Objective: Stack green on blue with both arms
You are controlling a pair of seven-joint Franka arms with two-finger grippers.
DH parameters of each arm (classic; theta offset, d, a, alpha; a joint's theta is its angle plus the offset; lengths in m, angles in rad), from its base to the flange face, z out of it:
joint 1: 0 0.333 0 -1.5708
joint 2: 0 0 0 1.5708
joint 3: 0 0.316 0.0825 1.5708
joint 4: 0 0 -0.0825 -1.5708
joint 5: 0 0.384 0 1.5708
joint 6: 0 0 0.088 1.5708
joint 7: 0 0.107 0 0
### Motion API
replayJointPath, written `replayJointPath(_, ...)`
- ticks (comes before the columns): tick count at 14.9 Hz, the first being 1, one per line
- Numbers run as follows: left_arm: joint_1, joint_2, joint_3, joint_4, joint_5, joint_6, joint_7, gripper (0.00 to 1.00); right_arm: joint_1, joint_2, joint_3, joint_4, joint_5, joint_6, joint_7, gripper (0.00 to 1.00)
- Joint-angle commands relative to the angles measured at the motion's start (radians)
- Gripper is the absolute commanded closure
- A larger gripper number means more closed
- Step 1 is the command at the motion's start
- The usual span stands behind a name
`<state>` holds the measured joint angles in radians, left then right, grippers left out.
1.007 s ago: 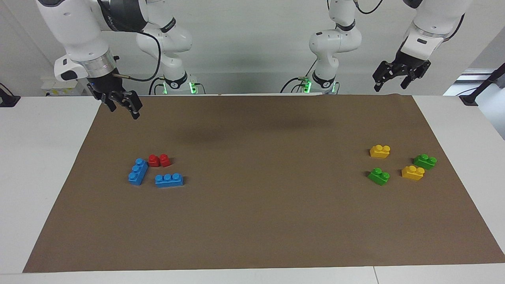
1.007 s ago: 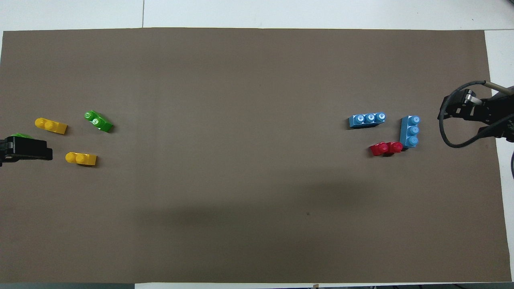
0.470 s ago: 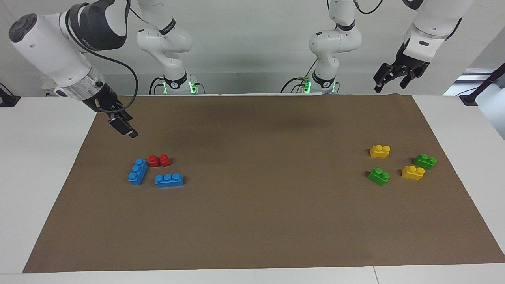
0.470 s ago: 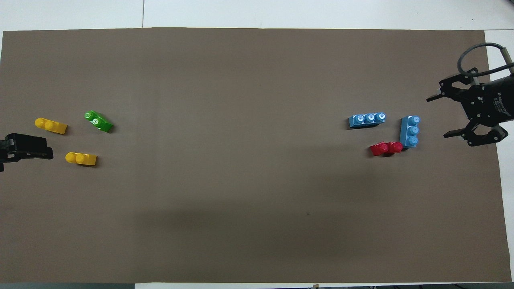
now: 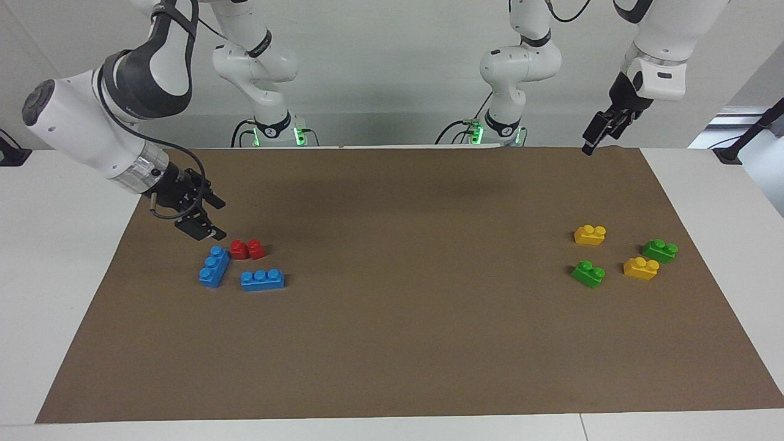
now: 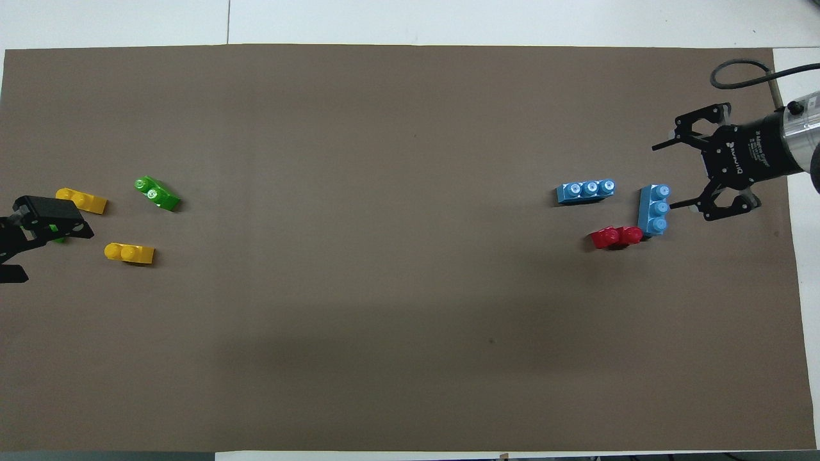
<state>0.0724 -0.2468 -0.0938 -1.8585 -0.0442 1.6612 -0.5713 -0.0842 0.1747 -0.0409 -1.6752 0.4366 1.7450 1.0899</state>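
Moved since earlier: right gripper had dropped lower and swung toward the bricks; the left gripper had turned edge-on; no brick had shifted.

Facing view – right gripper: fingers spread apart, holding nothing, high over the brown mat, just beside the angled blue brick and apart from it.
Facing view – left gripper: raised over the mat's robot-side edge at the left arm's end; seen edge-on, so I cannot tell how its fingers stood.
Facing view – blues: glossy plastic, three round studs each; the second blue brick lay flat, a little farther from the robots than the red brick.
Facing view – greens: two-stud blocks; one green brick sat well apart from the blues at the left arm's end, the other green brick close by, with two yellow bricks among them.

Overhead view – right gripper: black open frame, wide open, cable looping off the wrist – arm cut off by the edge.
Overhead view – left gripper: partly cut off at the edge, covering most of one green; only a sliver showed.
Overhead view – visible green brick: lay skewed on the matte mat.
Overhead view – blues: angled blue brick touched the red brick; second blue brick stood apart.
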Motion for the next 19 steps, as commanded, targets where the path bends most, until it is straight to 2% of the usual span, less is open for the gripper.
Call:
replayJointPath(1,0.007,-0.029,0.002,-0.076,-0.025,0.090,-0.123,0.00,-0.017,0.094,0.001,0.104,0.028,-0.019,0.018,0.06)
replayJointPath(7,0.018,0.009,0.005,-0.142,-0.031,0.186,-0.280,0.00,-0.019,0.203,0.001,0.120,0.065,-0.004,0.016,0.06)
replayJointPath(13,0.047,0.136,0.006,-0.136,-0.029,0.279,-0.288,0.00,-0.028,0.249,0.001,0.101,0.065,-0.004,-0.027,0.05)
replayJointPath(16,0.047,0.219,0.008,-0.122,-0.022,0.321,-0.286,0.00,-0.032,0.258,0.003,0.040,0.068,0.034,-0.033,0.05)
replayJointPath(19,0.049,0.288,0.008,-0.113,-0.013,0.379,-0.271,0.00,-0.034,0.258,0.003,0.023,0.090,0.027,-0.033,0.05)
